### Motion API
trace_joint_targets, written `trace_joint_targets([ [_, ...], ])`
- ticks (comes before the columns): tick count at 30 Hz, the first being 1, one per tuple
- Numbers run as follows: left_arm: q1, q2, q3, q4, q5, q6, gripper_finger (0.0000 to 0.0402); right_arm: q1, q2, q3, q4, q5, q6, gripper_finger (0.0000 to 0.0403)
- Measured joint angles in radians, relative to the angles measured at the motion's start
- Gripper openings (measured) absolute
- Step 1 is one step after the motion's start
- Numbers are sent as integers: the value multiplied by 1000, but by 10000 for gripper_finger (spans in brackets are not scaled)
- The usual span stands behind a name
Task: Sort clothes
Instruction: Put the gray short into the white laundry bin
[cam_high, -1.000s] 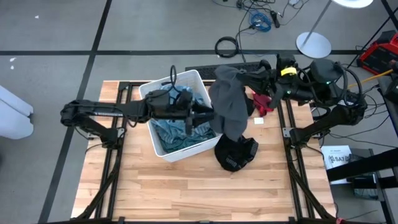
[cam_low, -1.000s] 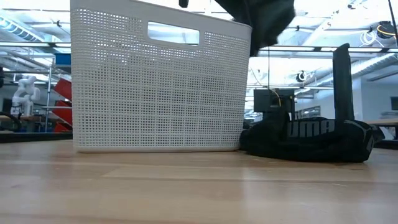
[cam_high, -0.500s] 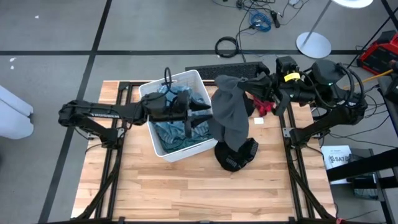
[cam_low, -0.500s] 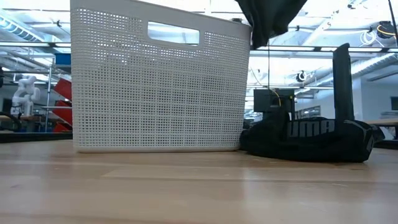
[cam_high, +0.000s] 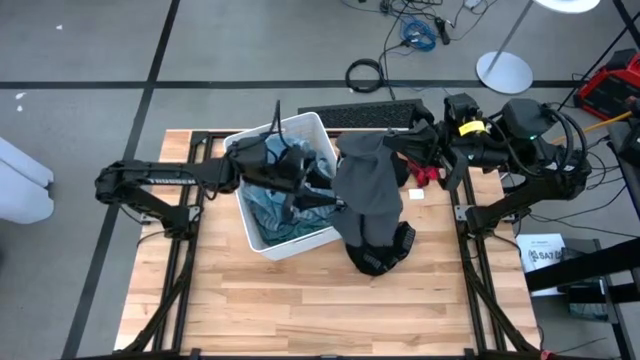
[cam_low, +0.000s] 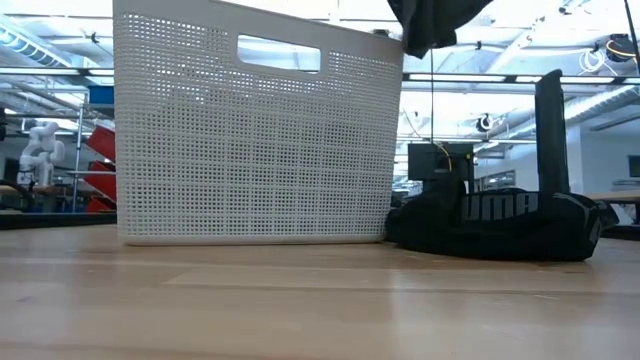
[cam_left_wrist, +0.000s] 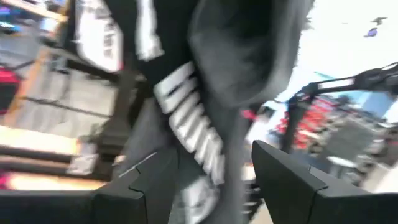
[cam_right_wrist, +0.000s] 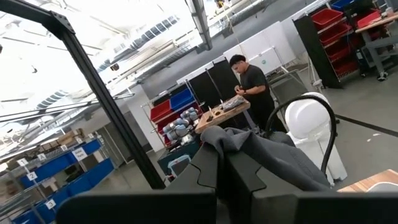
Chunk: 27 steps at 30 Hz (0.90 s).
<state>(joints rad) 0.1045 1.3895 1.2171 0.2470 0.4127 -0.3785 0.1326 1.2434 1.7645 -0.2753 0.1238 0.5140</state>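
Dark grey garment (cam_high: 368, 185) hangs from the right gripper (cam_high: 412, 140), fingers clamped on it, right of the white bin (cam_high: 262, 150); left gripper (cam_high: 318, 190), fingers apart, reaches toward it.

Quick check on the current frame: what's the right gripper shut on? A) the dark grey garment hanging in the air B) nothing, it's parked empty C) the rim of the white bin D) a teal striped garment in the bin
A: the right gripper is shut on a fold of the dark grey garment, which hangs beside the white bin above the black garment on the table.
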Motion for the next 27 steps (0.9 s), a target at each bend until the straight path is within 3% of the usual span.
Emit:
trace_joint_targets([
  [4,7,0,0,47,36,-34,212,0,0,0,-2,0,-2,0],
  [17,4,57,0,136,-32,-112,206,0,0,0,0,0,-2,0],
  [20,4,60,0,138,-37,-114,168,0,0,0,0,-23,-2,0],
  [25,7,40,0,164,-5,-115,26,0,0,0,-3,-93,23,0],
  [27,7,35,0,244,24,-135,15,0,0,0,-15,-130,37,0],
])
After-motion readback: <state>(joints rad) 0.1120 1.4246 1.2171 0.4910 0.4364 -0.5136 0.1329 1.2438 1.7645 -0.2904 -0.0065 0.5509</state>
